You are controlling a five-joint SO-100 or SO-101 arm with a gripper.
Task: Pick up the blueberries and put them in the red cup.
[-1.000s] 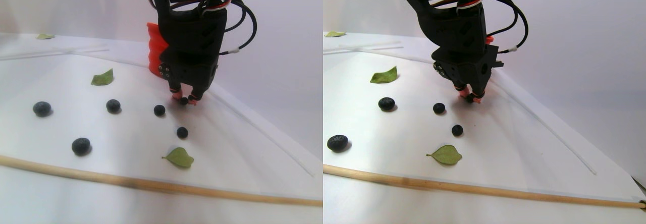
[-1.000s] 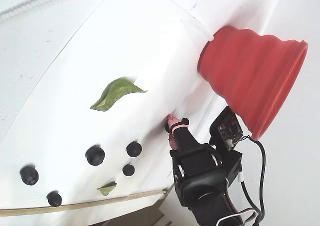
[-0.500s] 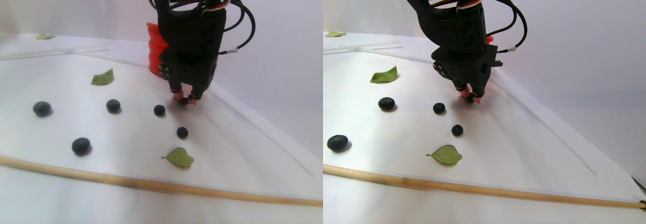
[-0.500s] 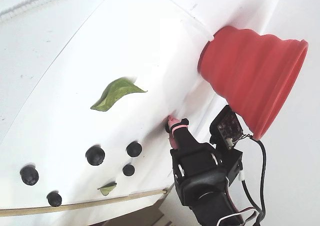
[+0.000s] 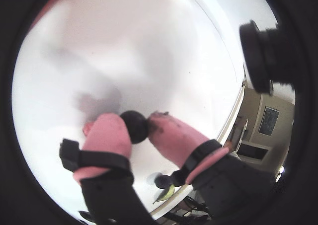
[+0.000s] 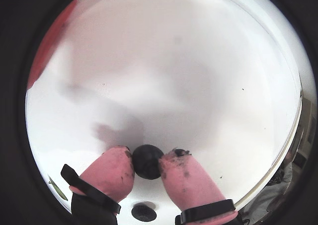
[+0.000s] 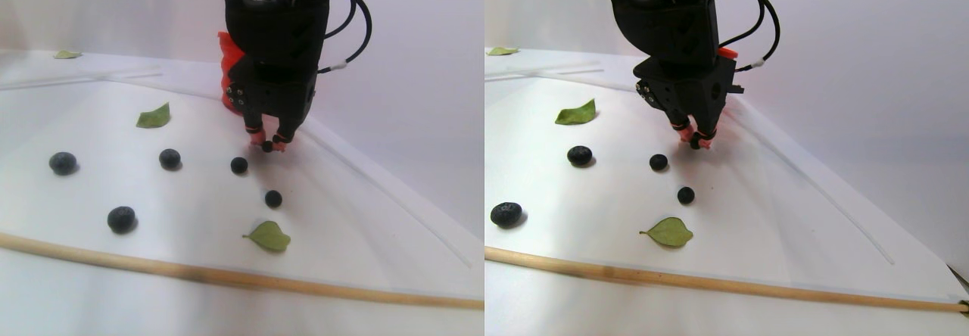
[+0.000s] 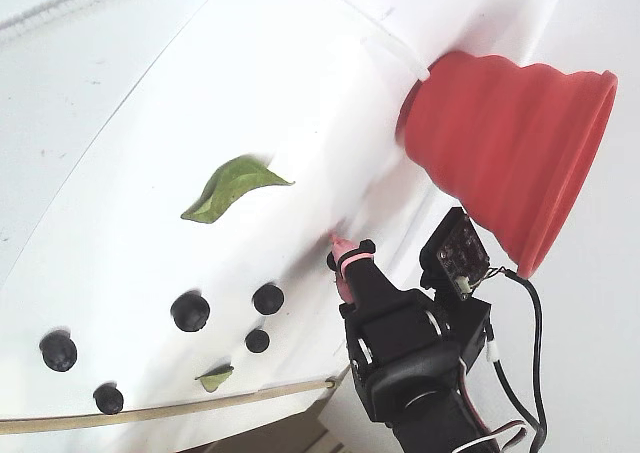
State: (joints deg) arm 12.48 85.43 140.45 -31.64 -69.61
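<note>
Tool (image 6: pixel 147 166) pinching one berry (image 6: pixel 147 161) between its pink fingertips (image 5: pixel 107 133), just above the white desk (image 7: pixel 363 200) in the stereo pair view. Five more berries (image 7: pixel 169 158) lie loose on the desk in that view's left half, two green leaves (image 7: pixel 269 235) among them. The cup (image 8: pixel 505 153) stands just behind the tool, near the desk's edge. A wooden stick (image 7: pixel 227 277) runs along the front.
</note>
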